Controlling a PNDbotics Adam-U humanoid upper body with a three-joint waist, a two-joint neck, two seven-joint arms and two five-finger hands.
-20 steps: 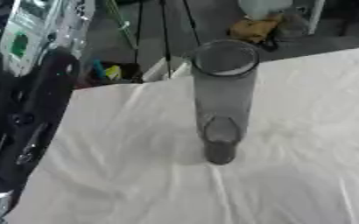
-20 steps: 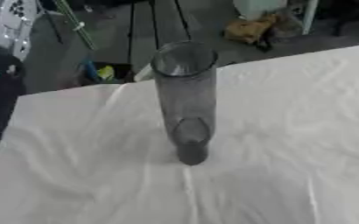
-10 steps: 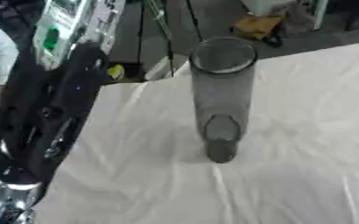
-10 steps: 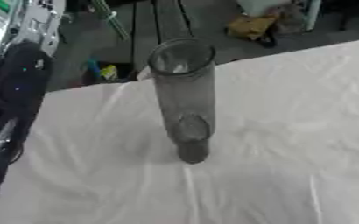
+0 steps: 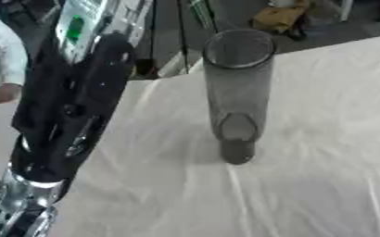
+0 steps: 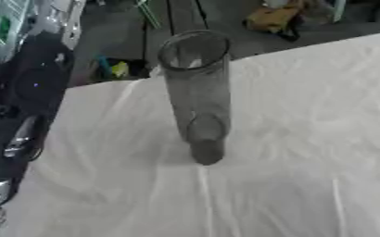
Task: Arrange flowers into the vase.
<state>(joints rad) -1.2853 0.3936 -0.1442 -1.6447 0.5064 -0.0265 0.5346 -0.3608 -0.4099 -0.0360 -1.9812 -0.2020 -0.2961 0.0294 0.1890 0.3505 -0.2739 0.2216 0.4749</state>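
the vase [image 5: 237, 88], a tall smoky-clear cylinder, stood upright on the white-clothed tabletop [image 5: 307, 176], not far from the far edge, and we could see nothing inside it: no stem, no bloom.

what had changed over the last second was our left arm [image 5: 67, 115]. a second ago it was already raised at the left edge of the view; half a second ago it had shifted inward; at this moment its black forearm stood tall in the left eye view, reaching up toward the far-left corner and beyond the cloth. the vase showed in much the same place on the cloth throughout, and the small shifts in framing we put down to our head tilting, not to anything on the tabletop moving.

the left hand itself was out of sight, past the top of the view, so we could not tell how its fingers stood or whether they held anything. thin green lines [image 6: 148, 11] showed above the far edge near the arm's line; they might have been stems, but we could not say so. the right hand showed in neither view.

we judged the task barely begun: an empty vase waiting, and the arm's move inward looking like a reach for, or a carry of, a first flower. the vase was narrow and tall, so a stem would need to come down nearly plumb over its mouth.
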